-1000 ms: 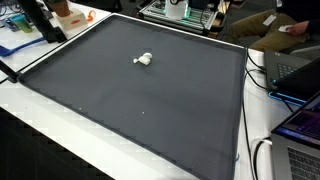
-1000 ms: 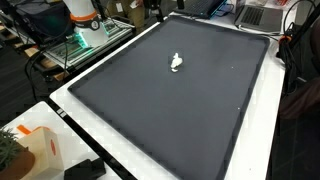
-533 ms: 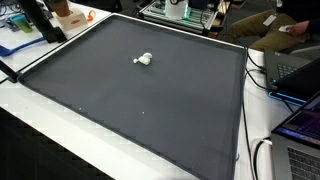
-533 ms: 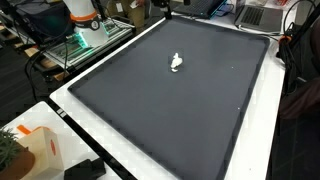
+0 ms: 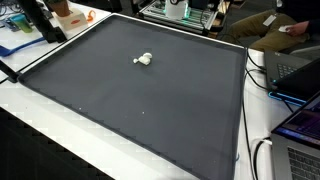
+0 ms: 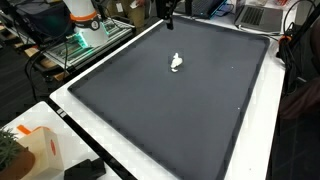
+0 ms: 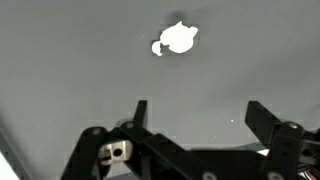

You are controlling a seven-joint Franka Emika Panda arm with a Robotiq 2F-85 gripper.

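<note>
Notes, gripper [image 7: 198, 108] over the mat [image 5: 150, 115]:

- Jaws stood wide apart, nothing between them, hovering clear of the surface.
- The small white object [image 7: 176, 39] lay alone on the dark mat, ahead of the fingertips in the wrist view and well apart from them. In both exterior views it sat toward the far half of the mat [image 5: 144, 59] [image 6: 177, 63].
- I judged it light and probably rigid, a rounded lump with a little nub on one side. It is likely to skid on the mat if nudged. I would pinch across the wider body, not the nub.
- Only the wrist view showed the nub and outline clearly. The exterior views gave its place on the mat but only a blob for shape.
- What it was made of, I could not tell.
</note>
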